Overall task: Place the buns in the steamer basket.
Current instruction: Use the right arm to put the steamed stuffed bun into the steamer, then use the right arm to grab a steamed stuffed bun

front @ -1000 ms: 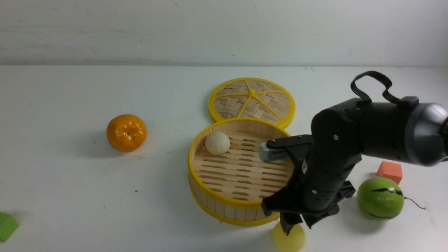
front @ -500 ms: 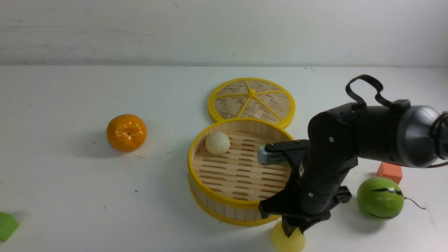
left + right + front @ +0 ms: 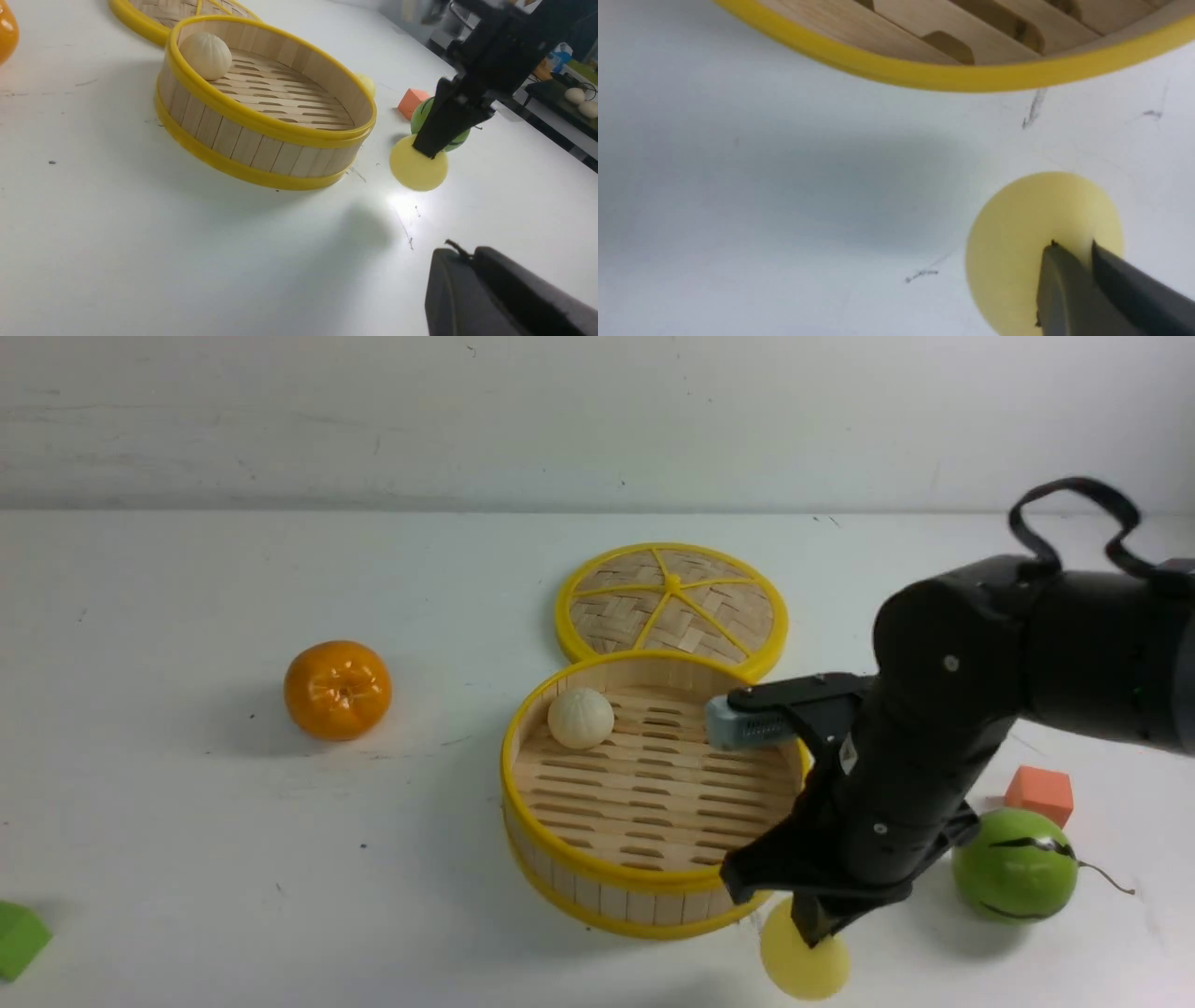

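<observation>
The steamer basket [image 3: 509, 775] stands mid-table, and an off-white bun [image 3: 580, 717] lies on its slat floor at the far left. My right gripper [image 3: 814, 926] is just outside the basket's near right wall, shut on a pale yellow bun [image 3: 803, 963]. That bun [image 3: 1017, 247] hangs tilted from the fingertips [image 3: 1057, 280], its flat face showing. Another pale yellow bun [image 3: 367, 84] lies on the table to the right of the basket. My left gripper [image 3: 462, 252] is over bare table near the basket, its fingers together with nothing between them.
The woven lid [image 3: 672, 602] lies flat behind the basket. An orange [image 3: 337, 689] sits to the left. A green striped melon [image 3: 1013, 863] and an orange-red cube [image 3: 1038, 793] are at the right, close to my right arm. A green block [image 3: 19, 938] is at the left edge.
My right gripper has closed on the pale yellow bun. The arm has moved right and slightly up, carrying the bun with it.
</observation>
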`<state>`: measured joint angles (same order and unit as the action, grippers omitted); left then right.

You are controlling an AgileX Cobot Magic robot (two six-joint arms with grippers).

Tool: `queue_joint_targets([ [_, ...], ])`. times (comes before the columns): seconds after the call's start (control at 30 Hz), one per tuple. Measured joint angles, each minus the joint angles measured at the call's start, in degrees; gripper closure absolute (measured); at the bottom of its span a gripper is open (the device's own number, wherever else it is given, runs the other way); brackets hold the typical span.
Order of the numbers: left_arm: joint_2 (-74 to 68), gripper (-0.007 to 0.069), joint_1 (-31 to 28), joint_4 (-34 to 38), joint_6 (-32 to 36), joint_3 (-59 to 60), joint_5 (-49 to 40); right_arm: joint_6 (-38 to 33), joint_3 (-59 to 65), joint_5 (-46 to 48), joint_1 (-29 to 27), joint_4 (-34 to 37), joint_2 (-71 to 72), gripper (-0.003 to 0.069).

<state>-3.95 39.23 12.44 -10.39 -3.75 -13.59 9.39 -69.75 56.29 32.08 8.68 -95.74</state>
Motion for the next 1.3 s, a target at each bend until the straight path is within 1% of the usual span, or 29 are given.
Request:
queue_joint_targets([
  [0.1,0.00,0.0585,0.00,0.00,0.00,0.00,0.00,-0.06,-3.29,2.24,-0.18,0.21,1.19,0.0653],
  [0.2,0.00,0.0585,0.00,0.00,0.00,0.00,0.00,-1.03,-10.59,2.79,-1.51,0.21,-0.58,0.0650],
  [0.4,0.00,0.0582,0.00,0.00,0.00,0.00,-0.02,-2.88,-25.49,1.07,-2.94,-0.24,-13.15,0.0650],
  [0.47,0.00,0.0580,0.00,0.00,0.00,0.00,-0.02,-2.99,-27.66,1.02,-2.94,-0.51,-15.64,0.0648],
  [0.5,0.00,0.0575,0.00,0.00,0.00,0.00,-0.02,-2.99,-31.39,0.75,-3.09,-1.38,-20.51,0.0646],
  [0.67,0.00,0.0568,0.00,0.00,0.00,0.00,-0.02,-2.99,-37.98,0.56,-4.21,-3.00,-27.64,0.0639],
  [0.77,0.00,0.0567,0.00,0.00,0.00,0.00,-0.02,-2.84,-41.23,0.55,-5.37,-3.54,-30.26,0.0619],
  [0.83,0.00,0.0567,0.00,0.00,0.00,0.00,-0.02,-2.25,-41.89,0.81,-5.72,-3.48,-30.62,0.0585],
  [0.9,0.00,0.0567,0.00,0.00,0.00,0.00,-0.02,-1.32,-41.97,1.14,-5.77,-3.48,-30.67,0.0530],
  [1.07,0.00,0.0567,0.00,0.00,0.00,0.00,-0.02,-0.83,-42.18,2.35,-5.77,-3.30,-30.67,0.0316],
  [1.13,0.00,0.0566,0.00,0.00,0.00,0.00,-0.02,-1.24,-42.18,4.28,-5.77,-3.30,-30.13,0.0246],
  [1.17,0.00,0.0564,0.00,0.00,0.00,0.00,-0.02,-1.72,-42.18,5.51,-5.77,-3.55,-29.50,0.0227],
  [1.23,0.00,0.0560,0.00,0.00,0.00,0.00,-0.02,-2.75,-42.18,7.76,-5.77,-5.09,-27.52,0.0217],
  [1.27,0.00,0.0560,0.00,0.00,0.00,0.00,-0.02,-2.76,-42.18,8.21,-5.77,-5.63,-26.91,0.0217],
  [1.3,0.00,0.0557,0.00,0.00,0.00,0.00,-0.02,-2.94,-42.18,10.14,-5.84,-8.08,-24.53,0.0234],
])
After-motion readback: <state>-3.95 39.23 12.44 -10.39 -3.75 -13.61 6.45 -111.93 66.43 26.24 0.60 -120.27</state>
